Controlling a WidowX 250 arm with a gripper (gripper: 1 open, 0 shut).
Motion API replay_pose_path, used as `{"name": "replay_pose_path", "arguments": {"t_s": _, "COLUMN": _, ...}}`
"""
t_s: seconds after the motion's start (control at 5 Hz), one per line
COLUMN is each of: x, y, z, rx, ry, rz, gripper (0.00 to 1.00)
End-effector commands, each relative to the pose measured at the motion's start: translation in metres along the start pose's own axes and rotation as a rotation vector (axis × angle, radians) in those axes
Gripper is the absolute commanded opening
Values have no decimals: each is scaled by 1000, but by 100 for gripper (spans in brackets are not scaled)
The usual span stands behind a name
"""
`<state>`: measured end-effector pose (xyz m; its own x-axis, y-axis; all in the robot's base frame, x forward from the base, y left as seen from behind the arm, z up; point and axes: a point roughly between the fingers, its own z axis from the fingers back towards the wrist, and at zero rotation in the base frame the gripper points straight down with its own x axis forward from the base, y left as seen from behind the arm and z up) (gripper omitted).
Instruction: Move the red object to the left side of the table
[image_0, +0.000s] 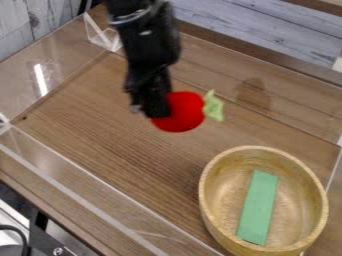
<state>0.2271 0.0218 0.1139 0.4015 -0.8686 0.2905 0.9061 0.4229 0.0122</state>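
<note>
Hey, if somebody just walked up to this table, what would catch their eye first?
Probably the bright red toy fruit with its pale green top, held up mid-table by the dark end effector. Next, the round wooden bowl at lower right, holding a green strip.

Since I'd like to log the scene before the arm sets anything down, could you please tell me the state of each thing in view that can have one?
Gripper: closed on the red toy fruit, above the table.
Red toy fruit: held in the air, leafy top toward the bowl's side.
Wooden bowl: upright, holding the green strip.
Green strip: lying inside the bowl.
</note>
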Motion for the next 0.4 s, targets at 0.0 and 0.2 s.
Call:
{"name": "replay_pose_path", "arguments": {"t_s": 0.0, "x": -17, "y": -12, "z": 6, "rx": -7, "ry": 1, "rz": -93, "gripper": 0}}
{"name": "replay_pose_path", "arguments": {"t_s": 0.2, "x": -36, "y": -32, "z": 7, "rx": -39, "ry": 11, "rz": -106, "gripper": 0}}
